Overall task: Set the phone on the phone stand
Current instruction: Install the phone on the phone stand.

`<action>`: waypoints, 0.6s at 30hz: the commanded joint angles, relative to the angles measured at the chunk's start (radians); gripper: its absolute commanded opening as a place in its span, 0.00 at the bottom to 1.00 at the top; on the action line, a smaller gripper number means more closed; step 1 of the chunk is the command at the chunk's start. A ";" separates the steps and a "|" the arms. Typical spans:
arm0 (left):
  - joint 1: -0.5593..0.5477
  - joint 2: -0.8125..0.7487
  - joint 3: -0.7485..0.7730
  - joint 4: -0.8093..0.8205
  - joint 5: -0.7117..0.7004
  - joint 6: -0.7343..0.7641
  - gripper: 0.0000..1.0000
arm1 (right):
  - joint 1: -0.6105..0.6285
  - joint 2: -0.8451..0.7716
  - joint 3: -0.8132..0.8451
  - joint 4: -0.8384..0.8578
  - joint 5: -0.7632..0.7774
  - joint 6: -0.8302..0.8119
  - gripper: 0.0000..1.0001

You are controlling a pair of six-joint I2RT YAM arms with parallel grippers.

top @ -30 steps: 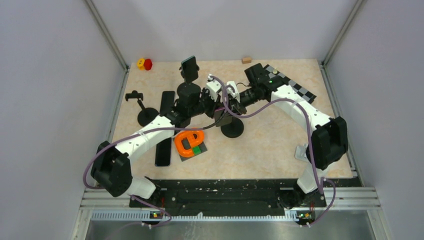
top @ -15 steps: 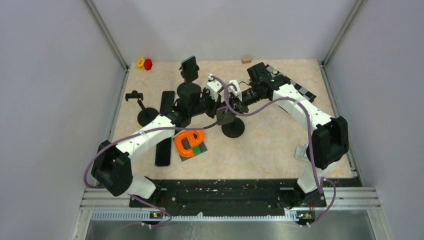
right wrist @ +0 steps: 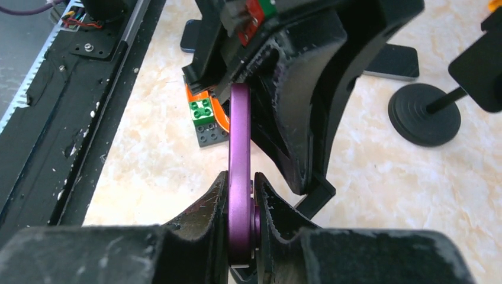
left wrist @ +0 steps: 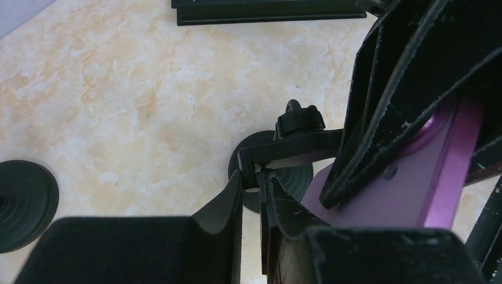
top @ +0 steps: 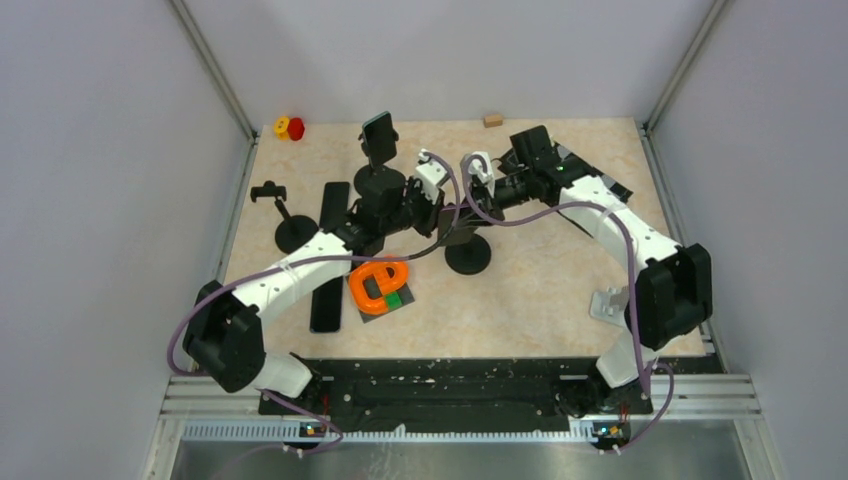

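Observation:
A purple phone (right wrist: 240, 136) stands edge-on in the right wrist view, and my right gripper (right wrist: 241, 180) is shut on its lower end. The left wrist view shows its flat purple back (left wrist: 414, 189) at the right. The phone stand (top: 467, 258) is black with a round base, mid-table. My left gripper (left wrist: 256, 177) is shut on the stand's thin black clamp bracket (left wrist: 296, 148), just above the base (left wrist: 278, 180). From above, the left gripper (top: 432, 205) and the right gripper (top: 478, 190) meet over this stand. Whether the phone touches the bracket is hidden.
A second stand (top: 378, 150) at the back carries a black phone. An empty stand (top: 293, 228) is at the left. Two black phones (top: 333, 205) (top: 327, 300) lie flat. An orange piece with a green brick (top: 380, 285) lies near the front, and a checkered board (top: 590, 172) lies under the right arm.
The right arm's wrist has swung back and up with the phone, and its elbow has shifted right. The left arm has stayed on the stand's bracket.

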 commanded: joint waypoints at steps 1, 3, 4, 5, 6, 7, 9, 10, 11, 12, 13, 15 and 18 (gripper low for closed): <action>-0.008 -0.002 -0.017 -0.014 -0.052 -0.023 0.00 | -0.042 -0.114 -0.065 0.227 0.056 0.166 0.00; -0.008 -0.007 -0.024 -0.012 -0.077 -0.034 0.00 | -0.048 -0.147 -0.111 0.278 0.111 0.245 0.00; -0.009 -0.009 -0.029 -0.011 -0.089 -0.037 0.00 | -0.049 -0.165 -0.141 0.315 0.145 0.290 0.00; -0.008 -0.011 -0.034 -0.010 -0.095 -0.037 0.00 | -0.050 -0.184 -0.169 0.352 0.180 0.351 0.00; -0.008 -0.014 -0.040 -0.010 -0.106 -0.038 0.00 | -0.049 -0.205 -0.202 0.398 0.210 0.393 0.00; -0.008 -0.017 -0.046 -0.010 -0.114 -0.038 0.00 | -0.050 -0.222 -0.232 0.420 0.246 0.421 0.00; -0.008 -0.025 -0.059 0.018 -0.138 -0.038 0.00 | -0.050 -0.252 -0.275 0.464 0.321 0.503 0.00; -0.009 -0.032 -0.065 0.025 -0.155 -0.038 0.00 | -0.050 -0.266 -0.294 0.478 0.362 0.537 0.00; -0.008 -0.040 -0.073 0.031 -0.163 -0.038 0.00 | -0.050 -0.280 -0.309 0.485 0.409 0.565 0.00; -0.009 -0.046 -0.080 0.035 -0.179 -0.038 0.00 | -0.050 -0.292 -0.326 0.499 0.460 0.601 0.00; -0.008 -0.051 -0.086 0.038 -0.188 -0.038 0.00 | -0.050 -0.302 -0.341 0.504 0.505 0.623 0.00; -0.008 -0.054 -0.092 0.040 -0.209 -0.038 0.00 | -0.050 -0.318 -0.359 0.505 0.579 0.660 0.00; -0.008 -0.056 -0.096 0.044 -0.217 -0.038 0.00 | -0.050 -0.337 -0.376 0.507 0.670 0.711 0.00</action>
